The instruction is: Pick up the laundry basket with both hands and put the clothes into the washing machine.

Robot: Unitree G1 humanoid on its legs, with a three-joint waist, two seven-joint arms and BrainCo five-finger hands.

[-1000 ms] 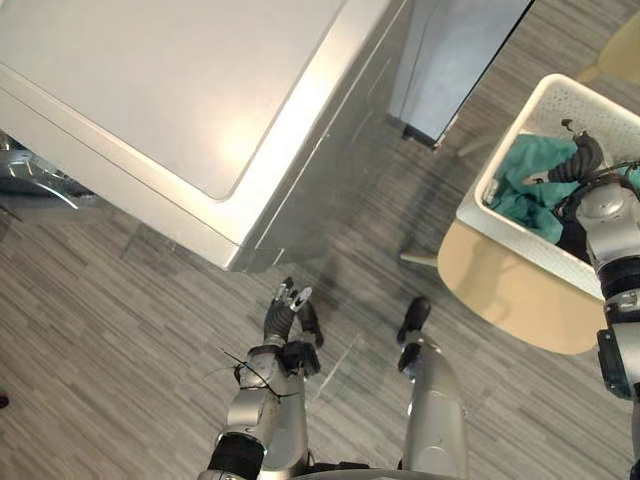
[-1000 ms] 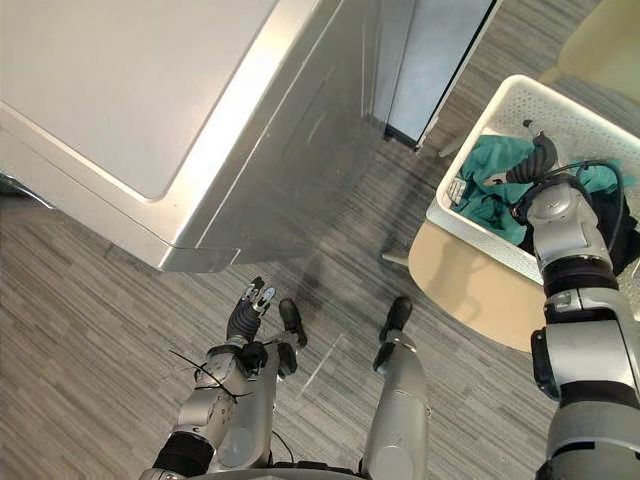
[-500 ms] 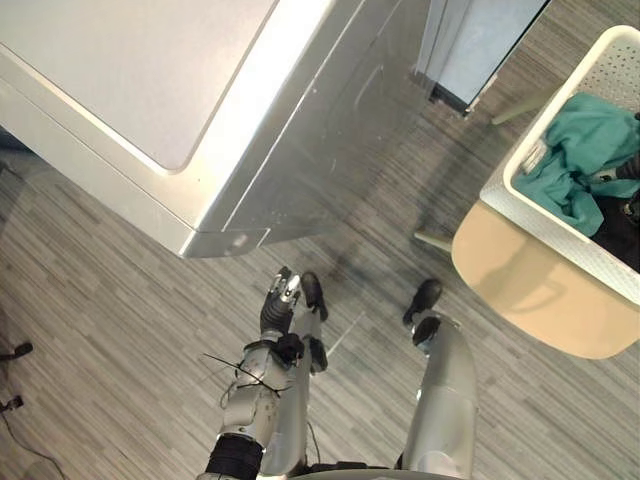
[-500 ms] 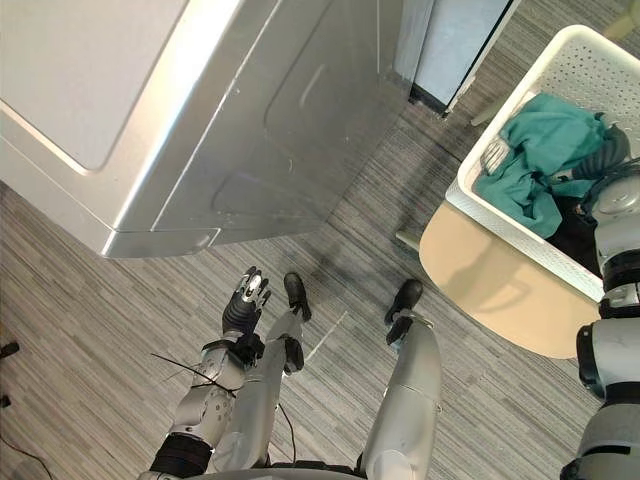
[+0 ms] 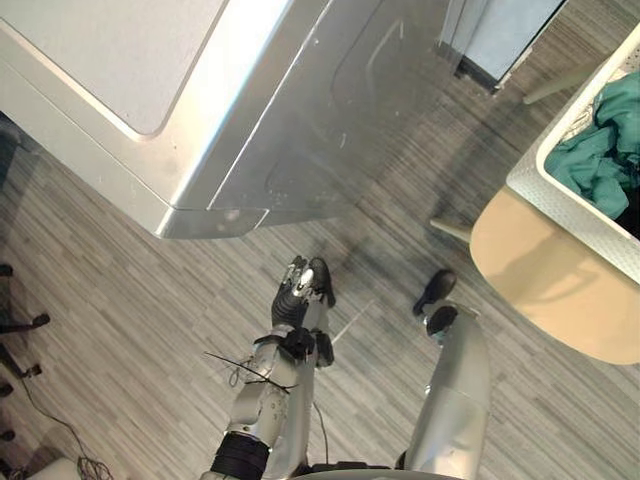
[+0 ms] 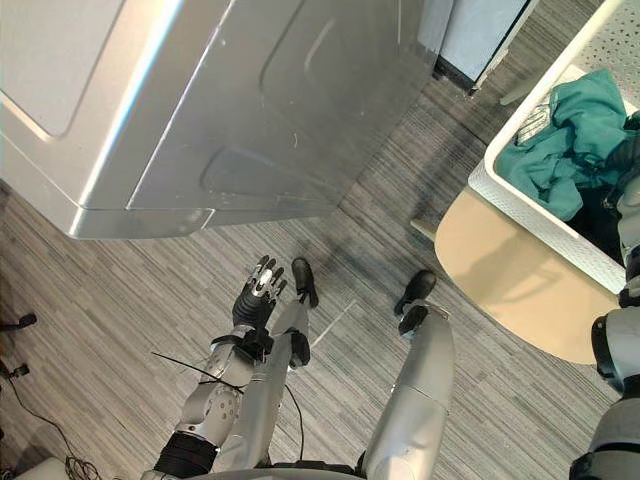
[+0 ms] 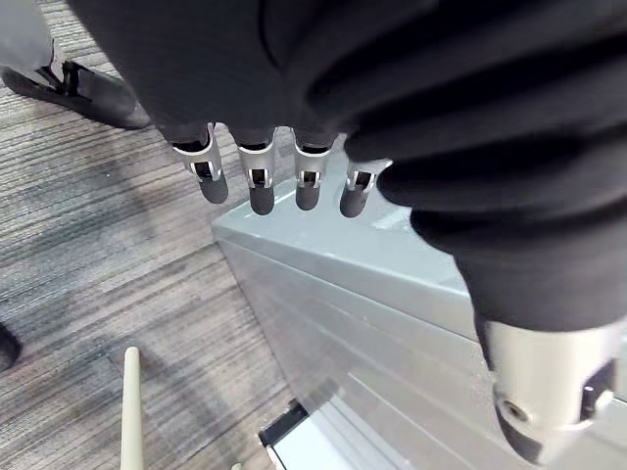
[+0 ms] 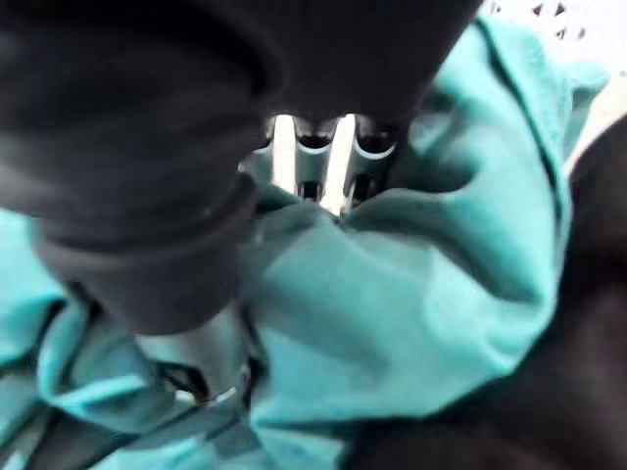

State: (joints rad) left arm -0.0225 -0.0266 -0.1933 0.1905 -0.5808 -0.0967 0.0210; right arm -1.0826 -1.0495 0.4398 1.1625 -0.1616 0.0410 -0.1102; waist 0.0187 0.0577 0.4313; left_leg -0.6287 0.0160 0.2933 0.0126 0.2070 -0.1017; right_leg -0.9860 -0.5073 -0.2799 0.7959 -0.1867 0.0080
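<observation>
While sitting unlifted on tan round seat (image 6: 510,295) at rt: laundry basket (image 6: 540,235), teal clothes (image 6: 560,140) heaped inside. Right hand (image 8: 315,157) buried in that cloth; can't tell its grip. Left hand (image 6: 256,292) low, nr washing machine (image 5: 300,100) front, stretched flat, holding nothing. Looks like clothes-grabbing step. Next prob needs: close right hand on cloth, bring it across to washer.

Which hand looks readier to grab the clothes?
Right. The right hand is down in the teal cloth inside the basket; the left hand hangs open over the floor by the washer, well away from it.
</observation>
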